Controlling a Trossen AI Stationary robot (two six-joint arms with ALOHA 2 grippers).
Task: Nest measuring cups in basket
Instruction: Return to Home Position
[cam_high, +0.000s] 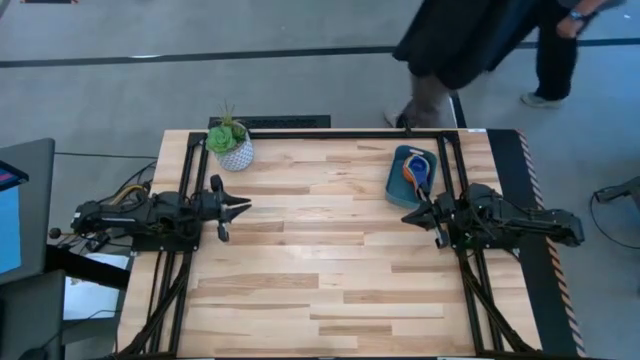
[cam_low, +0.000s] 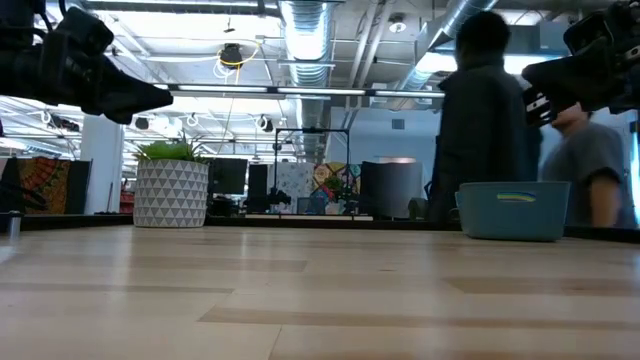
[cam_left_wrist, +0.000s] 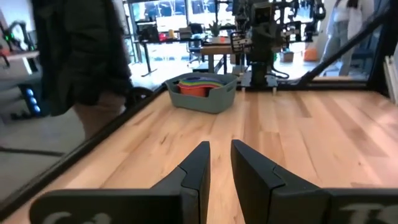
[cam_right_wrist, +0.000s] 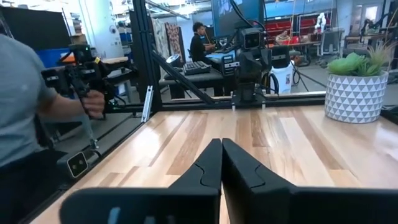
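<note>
Right gripper (cam_high: 410, 215) hangs clenched and empty over the table's (cam_high: 330, 270) right side. Basket (cam_high: 394, 181) sits just beside it toward the far edge, cups (cam_high: 419, 170) nested inside. Left gripper (cam_high: 243, 207), fingers slightly parted, empty, well apart at left.

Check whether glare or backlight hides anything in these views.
Low view: bright ceiling lights behind turn the left gripper and right gripper into dark shapes; the basket reads fine. High view: even light, only faint shadows; the cups show. Right wrist view: a pale sheen on the table, hiding nothing.
</note>
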